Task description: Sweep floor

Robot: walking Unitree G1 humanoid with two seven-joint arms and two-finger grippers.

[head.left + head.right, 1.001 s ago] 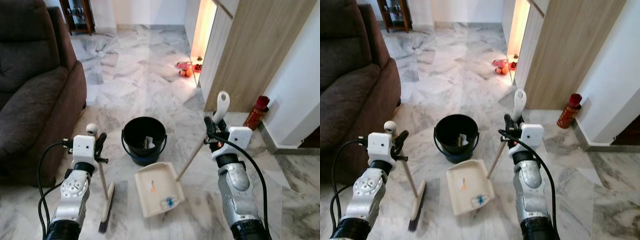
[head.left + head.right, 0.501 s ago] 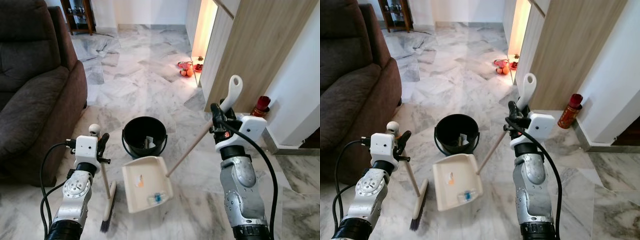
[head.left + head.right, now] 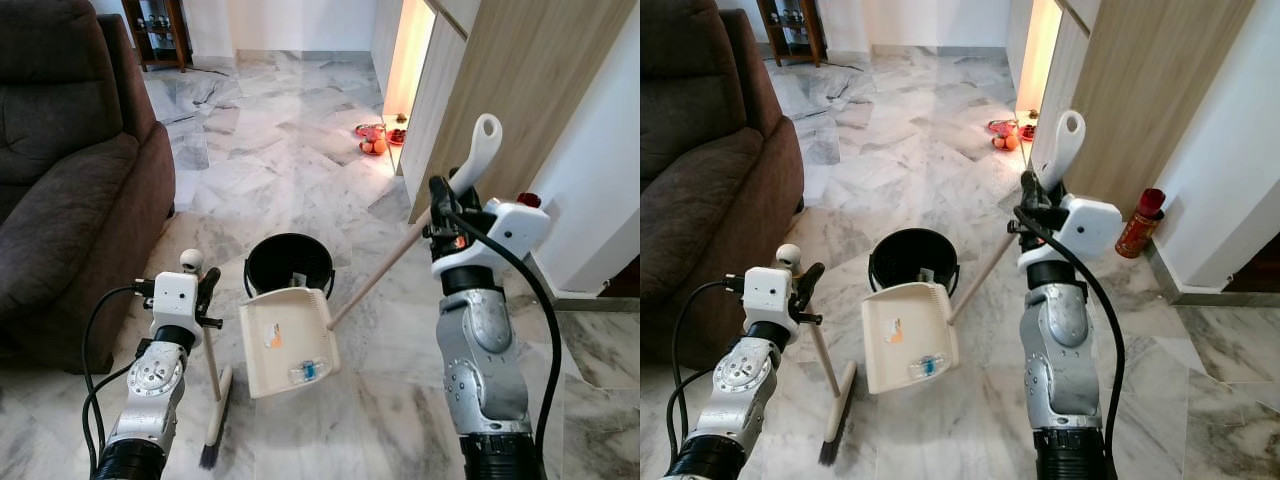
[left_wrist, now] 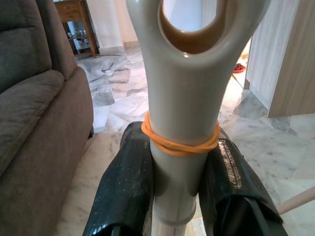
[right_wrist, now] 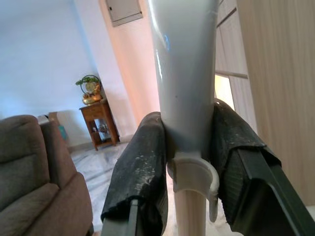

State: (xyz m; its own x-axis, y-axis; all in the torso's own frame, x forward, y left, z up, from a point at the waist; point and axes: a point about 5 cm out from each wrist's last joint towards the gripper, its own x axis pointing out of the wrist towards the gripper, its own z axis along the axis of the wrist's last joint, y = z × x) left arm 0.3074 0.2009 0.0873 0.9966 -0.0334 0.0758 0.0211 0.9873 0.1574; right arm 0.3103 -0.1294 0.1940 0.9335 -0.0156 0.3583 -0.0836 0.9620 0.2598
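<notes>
From our head camera, our right gripper (image 3: 440, 205) lifts the cream dustpan (image 3: 285, 338) tilted beside the black bucket (image 3: 289, 266), while our left gripper (image 3: 197, 290) stands the broom (image 3: 213, 400) bristles-down on the marble floor (image 3: 260, 140). Our left wrist camera shows both fingers (image 4: 125, 189) clenched on the broom's handle below an orange rubber band (image 4: 178, 141). Our right wrist camera shows fingers (image 5: 140, 172) clamped around the dustpan's handle.

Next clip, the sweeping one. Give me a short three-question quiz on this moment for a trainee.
1. True or false: the left gripper is shut on the broom.
2. What does the right gripper hold? A) bucket B) dustpan C) red bottle
3. Fill in: the dustpan is tilted up right in front of the black ____.

Key: 1 true; 2 B, by its long handle; 3 bucket.
</notes>
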